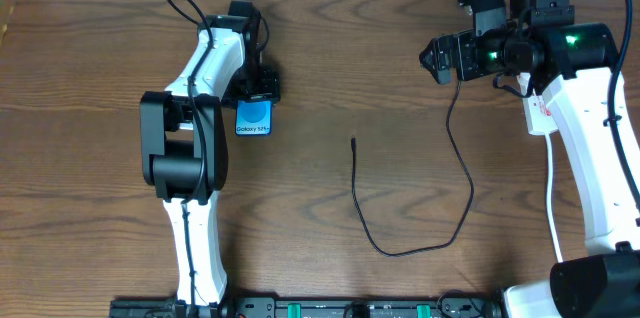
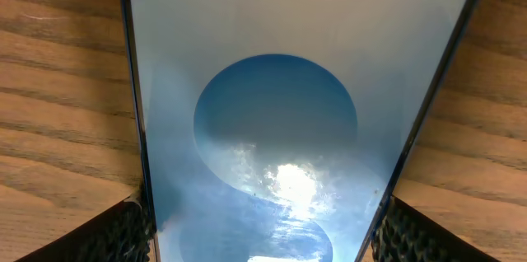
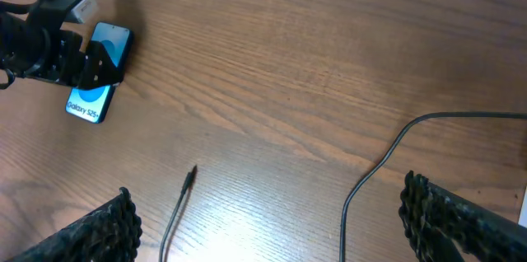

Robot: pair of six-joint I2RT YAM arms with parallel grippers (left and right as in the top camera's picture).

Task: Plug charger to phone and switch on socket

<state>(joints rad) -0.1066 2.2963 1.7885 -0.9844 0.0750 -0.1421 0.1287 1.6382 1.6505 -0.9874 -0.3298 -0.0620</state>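
The phone (image 1: 254,119) lies on the table with its blue screen up, and it fills the left wrist view (image 2: 280,114). My left gripper (image 1: 256,88) is shut on the phone's far end, one finger on each long edge. The phone also shows in the right wrist view (image 3: 92,101). The charger, a thin black cable (image 1: 372,233), loops over the middle of the table. Its small plug tip (image 1: 354,142) lies free, right of the phone, and also shows in the right wrist view (image 3: 190,176). My right gripper (image 1: 430,59) is open and empty above the cable's right run (image 3: 370,181). The socket (image 1: 537,116) is mostly hidden under the right arm.
The brown wooden table (image 1: 340,38) carries only these things. The cable's right end runs up under the right gripper and its black plug is hidden. The left arm's body (image 1: 185,158) stands left of the phone.
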